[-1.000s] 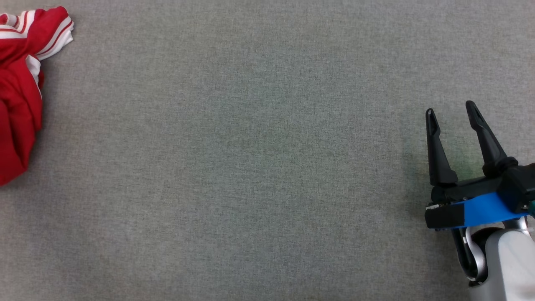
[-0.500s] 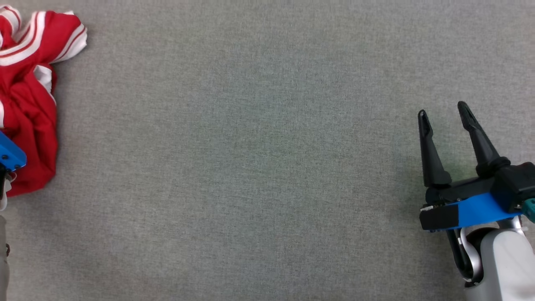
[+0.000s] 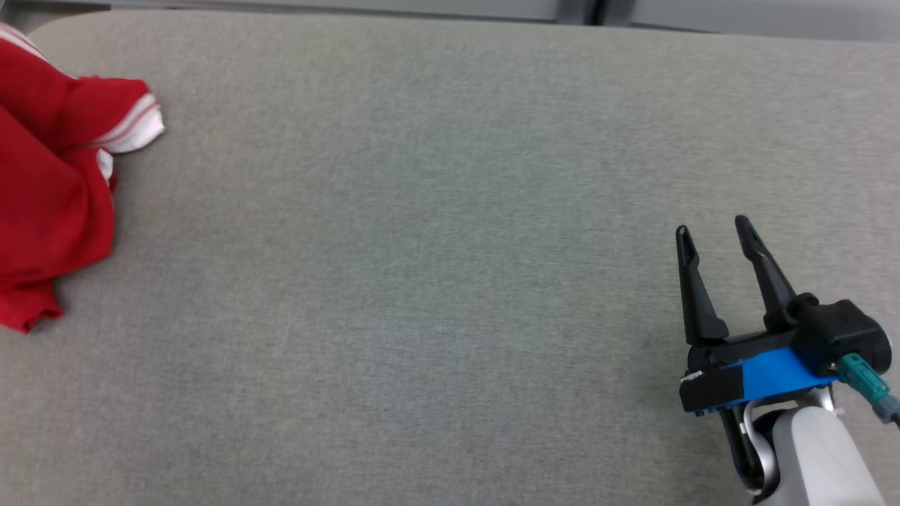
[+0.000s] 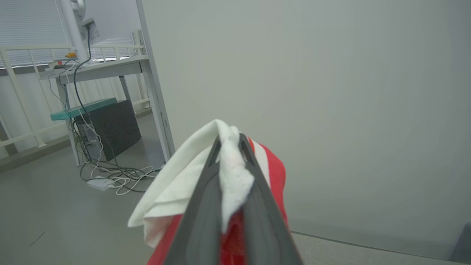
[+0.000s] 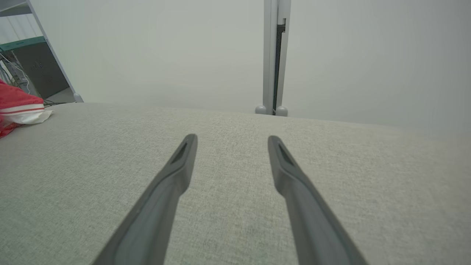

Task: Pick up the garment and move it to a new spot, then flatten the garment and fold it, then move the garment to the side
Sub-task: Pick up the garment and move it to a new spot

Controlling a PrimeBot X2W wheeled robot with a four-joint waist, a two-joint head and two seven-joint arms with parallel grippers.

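The garment (image 3: 49, 204) is red with white stripes and hangs bunched at the left edge of the head view, its lower folds trailing on the grey table (image 3: 422, 246). In the left wrist view my left gripper (image 4: 230, 141) is shut on a white and red fold of the garment (image 4: 184, 184), lifted against a pale wall. My right gripper (image 3: 714, 230) hovers open over the table's right side, nothing between its fingers. From the right wrist view the open right gripper (image 5: 231, 140) points across the table, with a bit of the garment (image 5: 20, 108) at far left.
The table's far edge (image 3: 450, 17) shows at the top of the head view. Beyond it stand a pale wall with a grey post (image 5: 272, 55). A desk, a dark box (image 4: 110, 127) and loose cables (image 4: 114, 173) lie on the floor off to the left.
The head camera has tilted up, bringing the table's far edge into view. The garment has been lifted higher and hangs more stretched. The blue part of the left gripper has left the head view.
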